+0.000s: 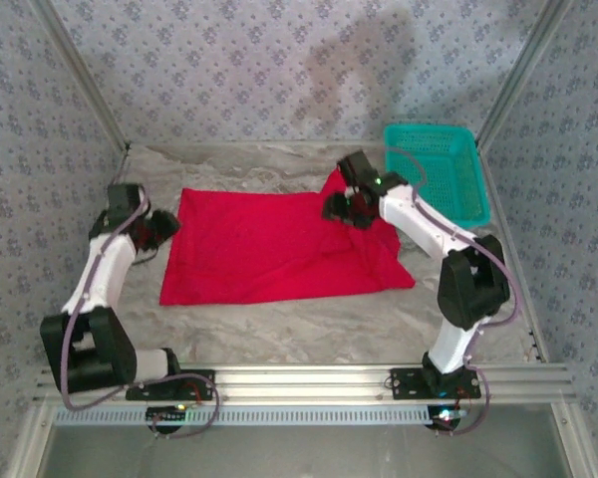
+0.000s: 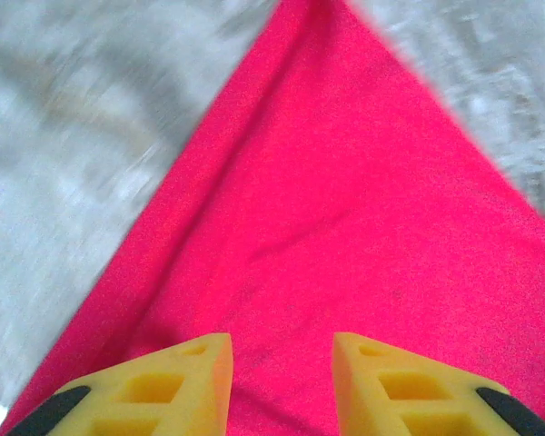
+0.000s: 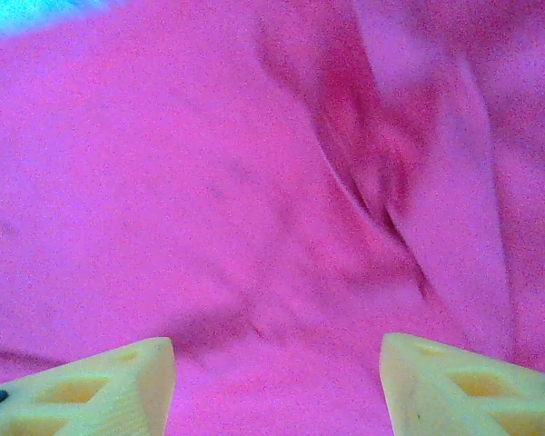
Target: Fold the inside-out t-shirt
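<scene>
On the table [image 1: 279,334] the shirt [image 1: 279,249] is lying spread out in the middle, mostly flat, with its right end bunching into folds. From above, the left gripper [image 1: 165,228] is sitting at the shirt's left edge near the far corner. The right gripper [image 1: 343,208] is hanging over the rumpled right part. How wide either one is standing is too small to tell from up there.

The wrist cameras are giving that. In the left wrist view the left fingers [image 2: 177,381] are standing a little apart, with a narrow gap and nothing in it. Smooth red cloth is lying beneath them and narrowing away to a corner, with grey table showing on both sides. In the right wrist view the right fingers [image 3: 100,386] are standing much wider, again with nothing between them. They are hovering over a deep crease in the cloth, and I cannot tell whether their tips are touching it. A blurred sliver of teal is showing in that view's upper left corner.

Seen from above, the basket [image 1: 475,179] is sitting at the table's far right corner, near the shirt. The right arm [image 1: 419,224] is reaching in between them and covering part of the shirt's right end. Patterned walls [image 1: 279,60] are closing in the table on three sides. A metal rail [image 1: 309,378] is running along the near edge under both bases.
</scene>
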Motion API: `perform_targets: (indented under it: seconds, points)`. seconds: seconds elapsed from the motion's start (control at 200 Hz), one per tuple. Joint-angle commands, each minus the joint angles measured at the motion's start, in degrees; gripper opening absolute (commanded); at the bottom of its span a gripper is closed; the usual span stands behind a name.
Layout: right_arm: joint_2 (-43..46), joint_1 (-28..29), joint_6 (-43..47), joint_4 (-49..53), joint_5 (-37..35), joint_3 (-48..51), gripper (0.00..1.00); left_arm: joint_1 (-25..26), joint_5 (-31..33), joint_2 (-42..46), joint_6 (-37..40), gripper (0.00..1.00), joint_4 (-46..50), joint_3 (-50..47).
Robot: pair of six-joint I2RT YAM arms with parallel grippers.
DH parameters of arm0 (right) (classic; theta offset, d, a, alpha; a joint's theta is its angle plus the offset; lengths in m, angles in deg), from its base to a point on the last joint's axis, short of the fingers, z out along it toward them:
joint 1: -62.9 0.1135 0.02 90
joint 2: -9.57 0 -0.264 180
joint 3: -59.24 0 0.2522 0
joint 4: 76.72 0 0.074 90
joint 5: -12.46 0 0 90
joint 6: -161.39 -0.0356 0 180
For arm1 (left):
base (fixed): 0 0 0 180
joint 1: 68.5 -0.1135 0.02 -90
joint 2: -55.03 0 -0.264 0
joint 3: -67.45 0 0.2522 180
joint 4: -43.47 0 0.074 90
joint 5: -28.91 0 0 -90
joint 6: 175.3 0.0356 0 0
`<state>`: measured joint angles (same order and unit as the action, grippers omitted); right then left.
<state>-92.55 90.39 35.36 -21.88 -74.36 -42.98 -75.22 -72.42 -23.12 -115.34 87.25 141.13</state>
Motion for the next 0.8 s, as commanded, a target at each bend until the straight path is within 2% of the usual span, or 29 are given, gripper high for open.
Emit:
perform_targets:
  seconds: [0.0, 0.165, 0.325, 0.56, 0.795]
  points:
    - [-10.0, -1.8, 3.9, 2.5, -7.2, -10.6, 0.62, 1.6, 0.4, -12.2, 5.0, 0.34, 2.9, 9.6]
    - [-25.3, -5.5, 3.8, 6.5, -9.9, -29.2, 0.62, 3.1, 5.8, -30.2, 8.9, 0.34, 8.5, 27.4]
    - [-36.1, -7.9, 2.4, 6.8, -7.8, -40.9, 0.62, 3.4, 8.4, -41.0, 11.0, 0.37, 11.3, 39.5]
    - [-45.4, -9.5, -1.5, 0.3, -4.8, -49.0, 0.62, 3.5, 7.1, -52.9, 11.7, 0.37, 14.5, 53.4]
    - [-47.7, -10.1, -3.7, -8.8, -1.1, -50.1, 0.62, 3.5, 5.3, -58.3, 11.6, 0.37, 14.6, 58.5]
